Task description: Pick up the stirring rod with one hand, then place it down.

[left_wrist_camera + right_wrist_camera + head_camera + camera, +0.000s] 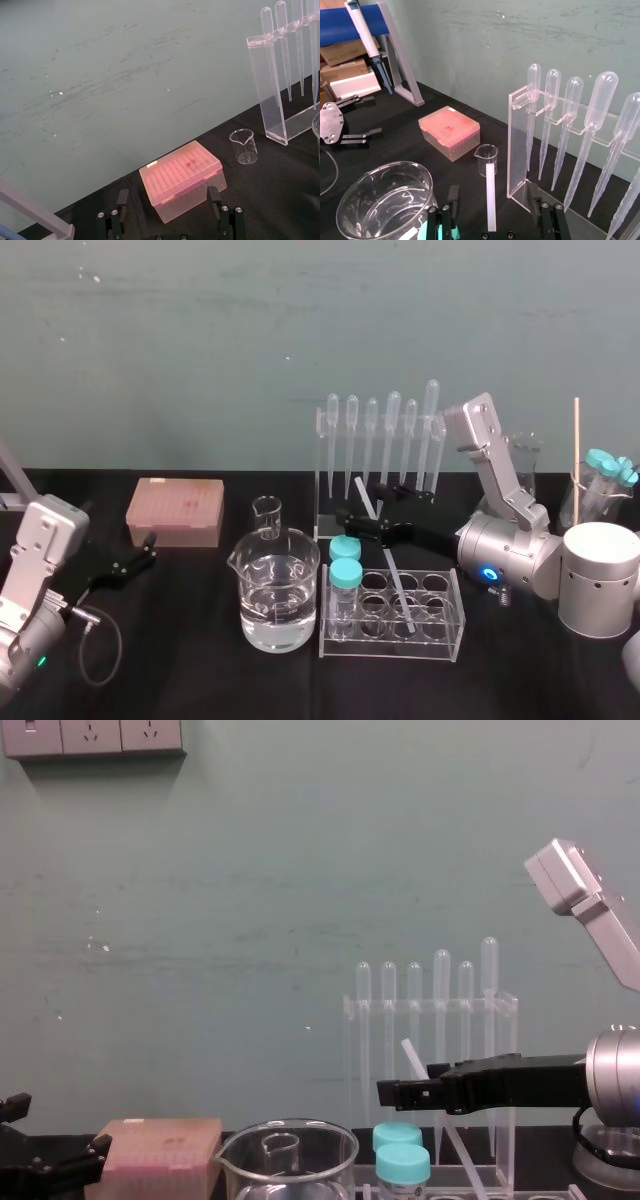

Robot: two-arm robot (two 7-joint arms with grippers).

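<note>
While the left gripper (pixel 150 550) sits parked low at the left side of the desk (pixel 200 680), just in front of the pink tip box (pixel 175 510), its fingers (pixel 121 200) are spread wide with nothing between them. The right gripper (pixel 358 523) reaches in from the right. It is held level above the clear tube rack (pixel 392 648) and in front of the pipette rack (pixel 380 455). Its fingers (pixel 453 196) are spread apart too, one on each side of the stirring rod (pixel 391 575), and from the right wrist camera neither one touches the rod. The rod leans at a tilt, its lower end down in one of the tube rack's open wells. Its upper end rises past the gripper toward the pipettes. Two blue-capped tubes (pixel 344 585) stand at the rack's left end, just beside a beaker of water (pixel 275 605).
</note>
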